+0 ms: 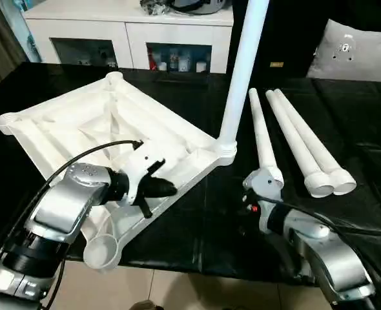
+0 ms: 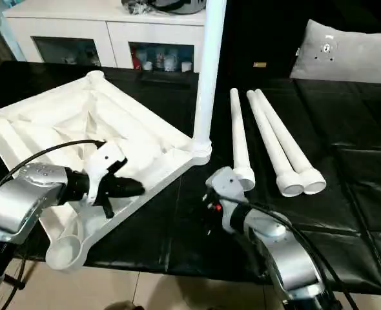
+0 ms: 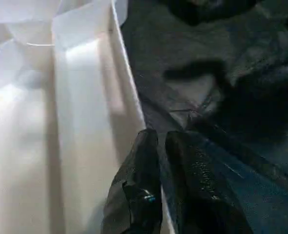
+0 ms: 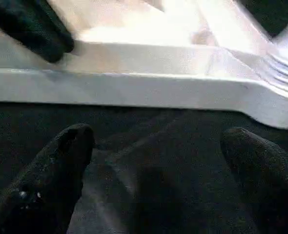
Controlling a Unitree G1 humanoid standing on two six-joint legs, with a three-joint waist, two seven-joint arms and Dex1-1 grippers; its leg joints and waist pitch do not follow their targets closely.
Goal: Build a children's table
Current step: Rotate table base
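The white table top (image 1: 61,129) lies upside down on the black-covered table, ribs up. One white leg (image 1: 242,71) stands upright in its near right corner socket (image 1: 226,150). Three more legs (image 1: 294,139) lie side by side to the right. My left gripper (image 3: 162,134) hovers just above the top's front rim (image 4: 134,80), and its black fingers (image 1: 161,188) are a narrow gap apart with nothing clamped at the tips. My right gripper (image 4: 163,136) is wide open and empty, low over the black cloth just in front of that rim, near the upright leg's socket.
An empty corner socket (image 1: 102,250) overhangs the table's front edge near my left forearm. A grey-white cushion (image 1: 355,51) lies at the back right. A white cabinet (image 1: 126,26) stands behind the table. Tiled floor shows below the front edge.
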